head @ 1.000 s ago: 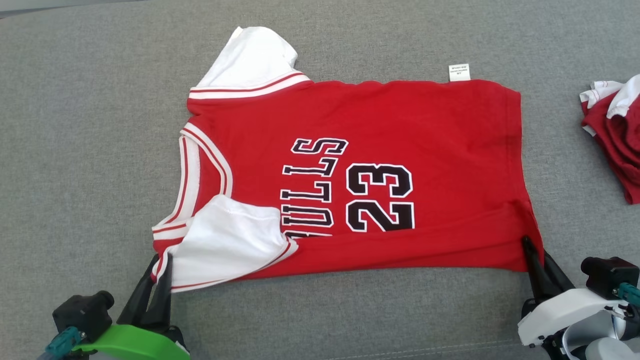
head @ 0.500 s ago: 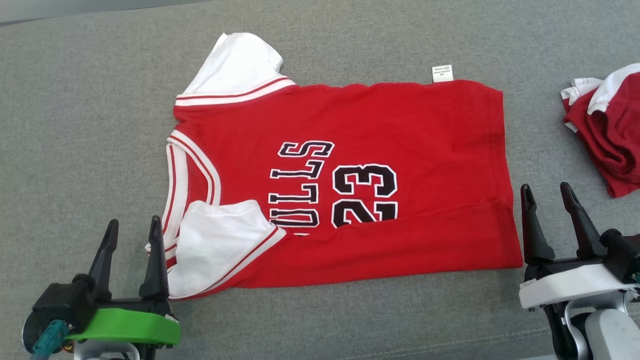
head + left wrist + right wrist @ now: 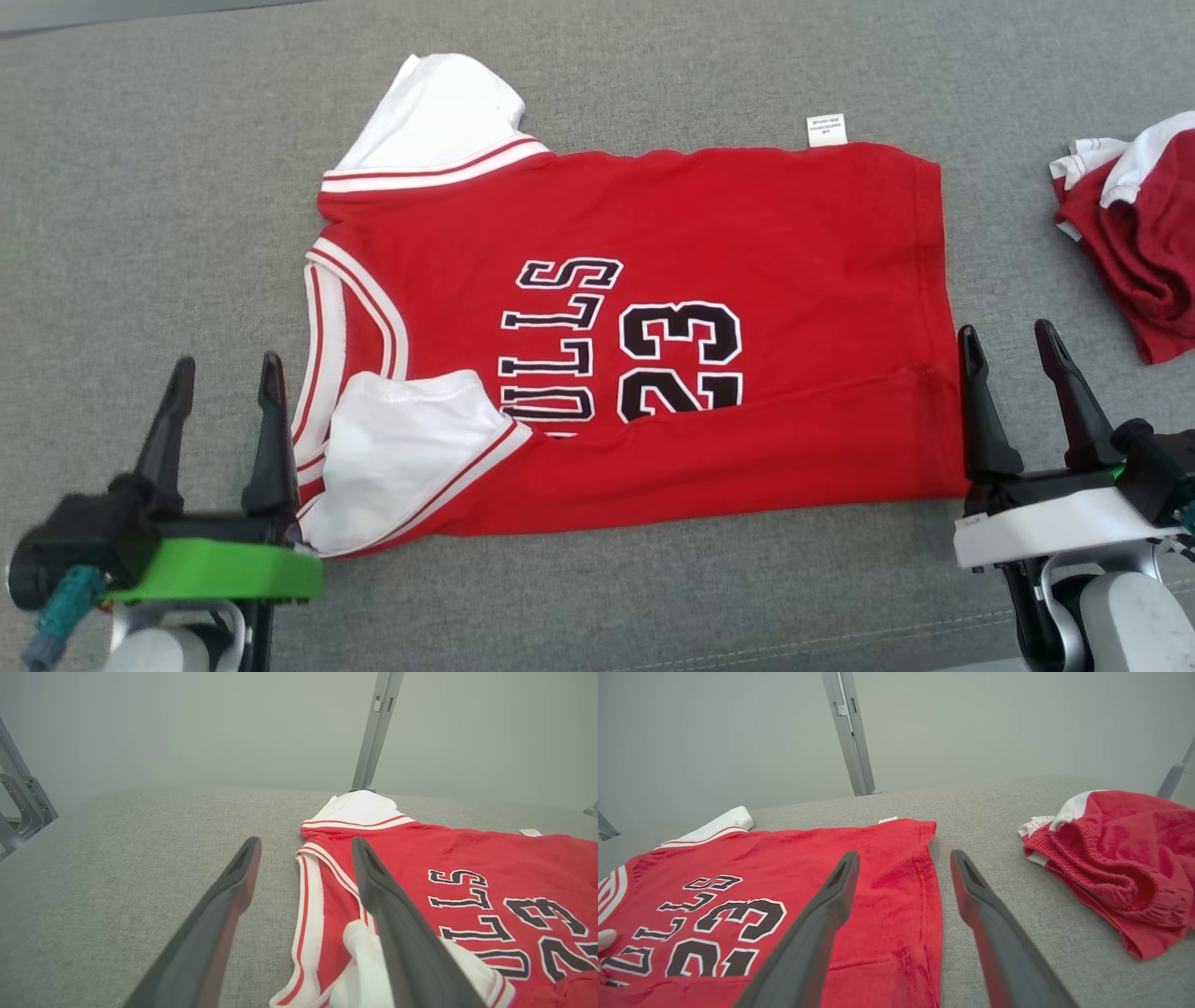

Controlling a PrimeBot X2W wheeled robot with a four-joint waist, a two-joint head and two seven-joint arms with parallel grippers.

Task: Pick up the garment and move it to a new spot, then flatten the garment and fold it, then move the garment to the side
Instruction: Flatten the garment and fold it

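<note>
The garment is a red jersey with white sleeves and black "BULLS 23" lettering, lying flat on the grey surface with its near long edge folded over; it also shows as the jersey and the jersey in the wrist views. My left gripper stands open just left of the collar end, holding nothing. My right gripper stands open just past the hem end, also holding nothing. In the right wrist view one finger hangs over the hem and the other over bare fabric surface.
A crumpled red and white pair of shorts lies at the far right, seen as the shorts too. Grey padded surface spreads wide to the left. Metal frame posts stand behind the far edge.
Both grippers let go of the jersey's near edge and opened, then drew up and outward. The near edge now lies folded over. The camera shifted slightly.
</note>
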